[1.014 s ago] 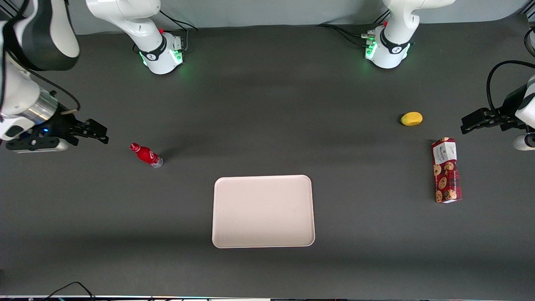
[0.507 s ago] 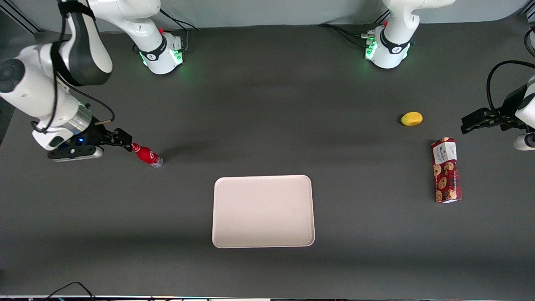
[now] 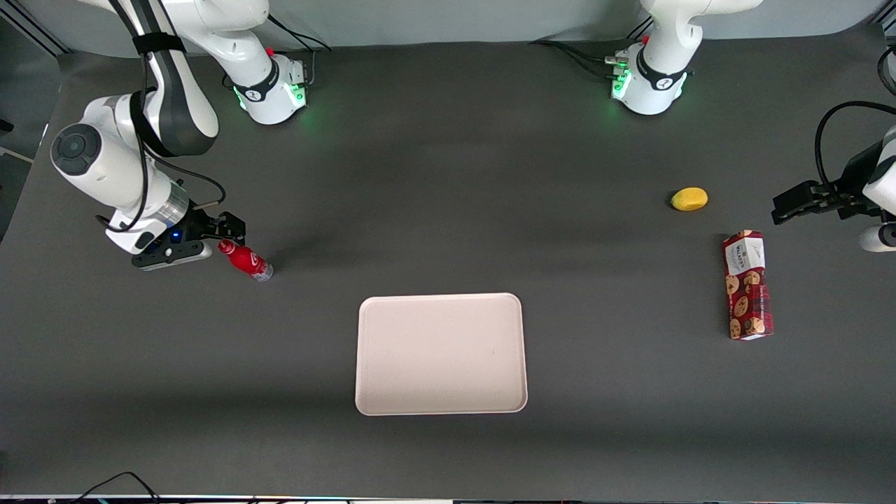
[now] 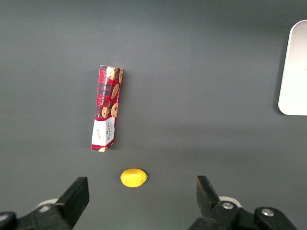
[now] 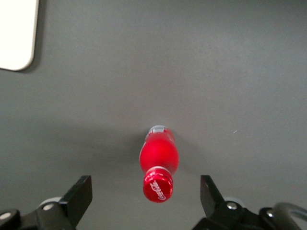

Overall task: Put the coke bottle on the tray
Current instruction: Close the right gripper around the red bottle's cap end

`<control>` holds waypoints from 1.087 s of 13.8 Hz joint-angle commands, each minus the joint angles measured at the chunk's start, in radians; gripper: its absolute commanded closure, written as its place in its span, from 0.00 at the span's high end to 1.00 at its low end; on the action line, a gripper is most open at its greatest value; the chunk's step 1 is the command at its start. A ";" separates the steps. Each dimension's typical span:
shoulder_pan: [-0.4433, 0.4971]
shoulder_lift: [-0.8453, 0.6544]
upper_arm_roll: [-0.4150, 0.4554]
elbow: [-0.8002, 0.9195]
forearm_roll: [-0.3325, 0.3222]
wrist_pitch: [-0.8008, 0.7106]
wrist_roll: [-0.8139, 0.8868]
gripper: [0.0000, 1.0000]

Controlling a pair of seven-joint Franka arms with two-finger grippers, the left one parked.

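The small red coke bottle with a clear base carries white Coca-Cola script across the top of its red cap, seen between the spread fingers of the right arm's gripper. On the long red cookie box with printed biscuits, toward the parked arm's end of the counter, the white end panel shows dark lettering too small to read.

Red coke bottle upright, cream tray apart

Right arm low near the working arm's end of the table.
Its black two-finger gripper hangs low, fingers spread wide apart.
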 commanded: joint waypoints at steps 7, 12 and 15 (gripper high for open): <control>-0.016 0.056 -0.001 -0.022 0.013 0.046 -0.063 0.99; -0.019 0.067 -0.001 -0.030 0.013 0.049 -0.063 0.87; -0.021 0.065 -0.001 -0.037 0.013 0.047 -0.065 0.70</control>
